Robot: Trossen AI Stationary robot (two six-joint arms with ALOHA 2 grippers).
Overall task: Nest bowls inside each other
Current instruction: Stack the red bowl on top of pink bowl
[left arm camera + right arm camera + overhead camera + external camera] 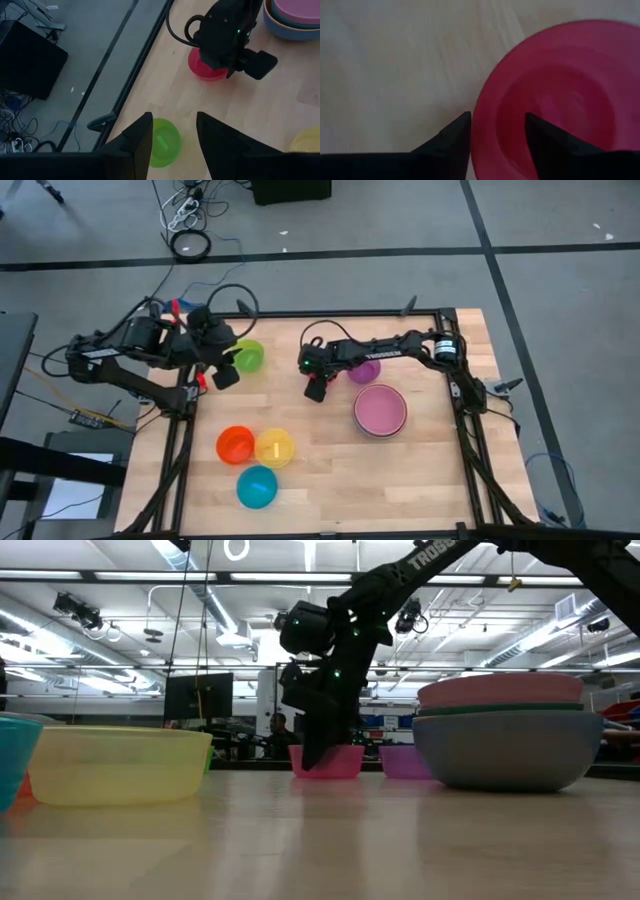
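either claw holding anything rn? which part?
Nothing clearly held. Right claw straddles the magenta bowl rim, one finger inside, one outside, not visibly clamped. Left claw hovers open above the green bowl.

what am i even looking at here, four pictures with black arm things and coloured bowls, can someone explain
It is a robot with two dark arms working at a wooden table. One picture looks straight down, one looks level across the tabletop, and two come from cameras on the wrists, past each arm's own fingers.

On the table lie plastic bowls: orange, yellow, cyan, green, purple, magenta, and a stack with a pink bowl on top.

The left gripper hovers open above the green bowl. The right gripper straddles the magenta bowl's rim, one finger inside and one outside. Nothing is lifted yet.
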